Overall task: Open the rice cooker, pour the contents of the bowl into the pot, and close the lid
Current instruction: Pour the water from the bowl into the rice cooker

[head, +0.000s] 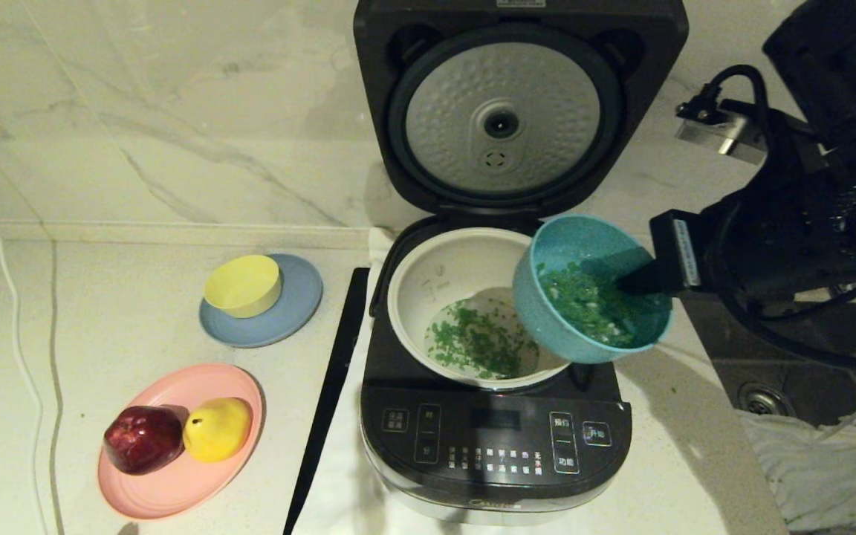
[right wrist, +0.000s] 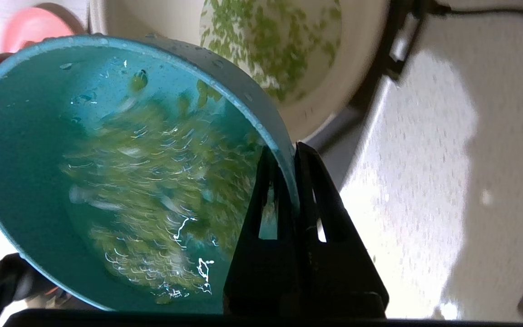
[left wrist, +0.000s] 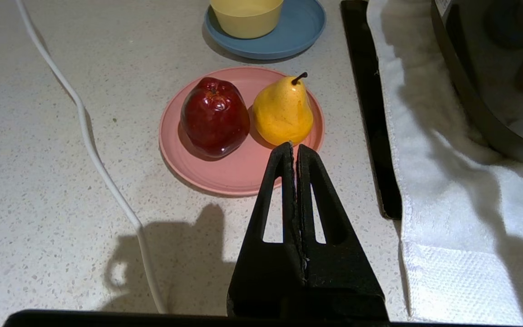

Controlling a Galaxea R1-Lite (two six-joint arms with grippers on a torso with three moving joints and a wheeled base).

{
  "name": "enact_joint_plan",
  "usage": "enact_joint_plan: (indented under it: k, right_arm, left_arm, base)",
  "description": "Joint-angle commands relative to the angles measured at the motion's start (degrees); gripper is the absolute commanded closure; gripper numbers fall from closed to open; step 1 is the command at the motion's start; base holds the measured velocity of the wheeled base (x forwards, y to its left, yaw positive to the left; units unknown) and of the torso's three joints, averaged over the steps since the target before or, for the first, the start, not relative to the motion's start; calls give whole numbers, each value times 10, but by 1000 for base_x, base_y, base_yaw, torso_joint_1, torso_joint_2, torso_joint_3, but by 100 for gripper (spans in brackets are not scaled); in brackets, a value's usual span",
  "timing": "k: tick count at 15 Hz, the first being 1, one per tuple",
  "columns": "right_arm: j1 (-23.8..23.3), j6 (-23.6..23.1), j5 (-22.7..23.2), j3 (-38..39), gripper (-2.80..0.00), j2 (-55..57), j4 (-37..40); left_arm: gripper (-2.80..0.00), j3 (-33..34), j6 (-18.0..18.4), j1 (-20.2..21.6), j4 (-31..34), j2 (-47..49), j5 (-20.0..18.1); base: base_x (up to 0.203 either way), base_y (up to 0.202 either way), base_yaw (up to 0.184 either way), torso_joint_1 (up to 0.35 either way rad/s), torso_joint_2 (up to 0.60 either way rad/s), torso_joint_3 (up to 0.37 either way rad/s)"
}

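The tilted bowl hangs over the pot's right rim, inside the rice cooker.

The pale speckled surface carries a white towel at six o'clock, with the rice cooker standing on it. A black strip lies along the towel's nine o'clock edge. Toward nine o'clock sit a blue plate, a pink plate and a white cable.
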Motion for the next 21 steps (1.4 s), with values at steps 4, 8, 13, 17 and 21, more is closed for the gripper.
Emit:
enact_joint_plan:
  k: [4,8,13,17,21]
  right_arm:
    - [50,13,-92,-83,0,106,-2]
    - [64,31,-157,-116,0,144,-12]
    - [76,48,-253,-116,0,180,-83]
    - [79,44,-315,-112,0,191,-134]
    - [94,41,-364,-54,0,187,-221]
  left_arm:
    - [0,4,0,0,0,0,0]
    - [0,4,0,0,0,0,0]
    - [0,4,0,0,0,0,0]
    - [0,4,0,0,0,0,0]
    - [0,4,0,0,0,0,0]
  base:
    - [0,0,0,0,0,0]
    - [0,0,0,0,0,0]
    - [0,0,0,0,0,0]
    - [0,0,0,0,0,0]
    - [0,0,0,0,0,0]
